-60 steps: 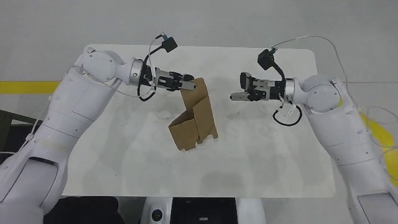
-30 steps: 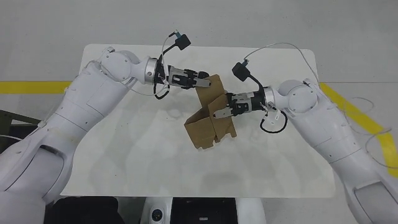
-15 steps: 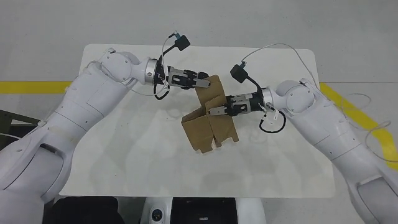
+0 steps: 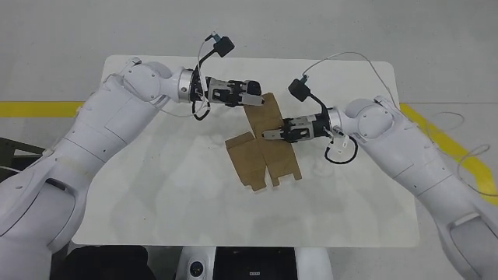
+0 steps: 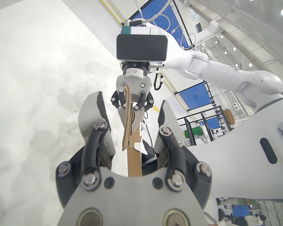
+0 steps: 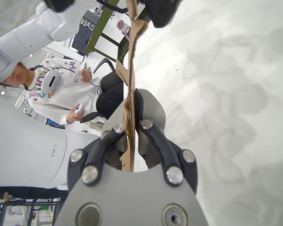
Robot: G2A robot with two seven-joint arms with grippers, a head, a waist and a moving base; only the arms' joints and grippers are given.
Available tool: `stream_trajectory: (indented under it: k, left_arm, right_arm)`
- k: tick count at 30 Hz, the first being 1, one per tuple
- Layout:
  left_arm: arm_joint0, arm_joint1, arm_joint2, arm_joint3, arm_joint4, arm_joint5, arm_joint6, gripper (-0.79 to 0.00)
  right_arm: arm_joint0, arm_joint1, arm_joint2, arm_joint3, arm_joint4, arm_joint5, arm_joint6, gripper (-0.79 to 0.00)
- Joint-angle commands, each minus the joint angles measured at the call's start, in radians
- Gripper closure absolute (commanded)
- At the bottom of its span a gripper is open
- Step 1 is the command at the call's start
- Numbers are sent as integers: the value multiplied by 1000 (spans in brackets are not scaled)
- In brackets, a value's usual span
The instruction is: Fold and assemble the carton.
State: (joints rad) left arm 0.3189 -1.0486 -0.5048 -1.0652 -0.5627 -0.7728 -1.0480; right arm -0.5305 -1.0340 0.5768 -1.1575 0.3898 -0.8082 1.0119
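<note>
Item: carton (image 4: 261, 152), brown corrugated board, mostly flattened, flaps spread. Located over the middle of the white table (image 4: 156, 187), between the two arms.

Hidden or unclear:
- Presents only as a thin edge (image 5: 132, 156) in the left wrist view, and likewise (image 6: 131, 83) in the right wrist view; panel faces unreadable there.
- Underside concealed in the top view; cannot tell whether the near flaps rest on the table or hang just above it.
- Far flap partly covered by the left gripper (image 4: 255, 101) in the top view.
- Fold lines and slots hard to make out beyond one step-shaped notch at the near edge.

End effectors:
- Left gripper (image 5: 131, 99): fingers spread wide, straddling the carton's edge without touching it; released.
- Right gripper (image 6: 132, 99): fingers pinched together on the carton's edge; grasping the board. Sits at the carton's right side in the top view (image 4: 268, 134), facing the left gripper with the board between.
- Seen head-on from the left wrist as well (image 5: 130, 116), clamped on the same edge.

Surroundings:
- Grey cable (image 4: 350, 56) arching over the table's far right corner.
- Yellow floor line (image 4: 31, 109) beyond the table's left side.
</note>
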Motion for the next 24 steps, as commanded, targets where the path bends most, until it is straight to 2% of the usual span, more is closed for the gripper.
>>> stream_trajectory:
  k: [1,10,17,24]
  left_arm:
    - [0,7,-3,2,18,-16,17,-785]
    - [54,36,-16,27,61,-56,56,-785]
    - [96,59,-41,-12,87,-62,62,-785]
    - [121,66,-47,-54,134,-34,34,-785]
  right_arm:
    - [1,0,0,11,14,-5,-5,0]
    - [-18,-4,37,66,72,-42,-67,0]
    - [-34,-12,71,82,52,-23,-146,0]
    - [-58,-20,110,86,44,-32,-225,0]
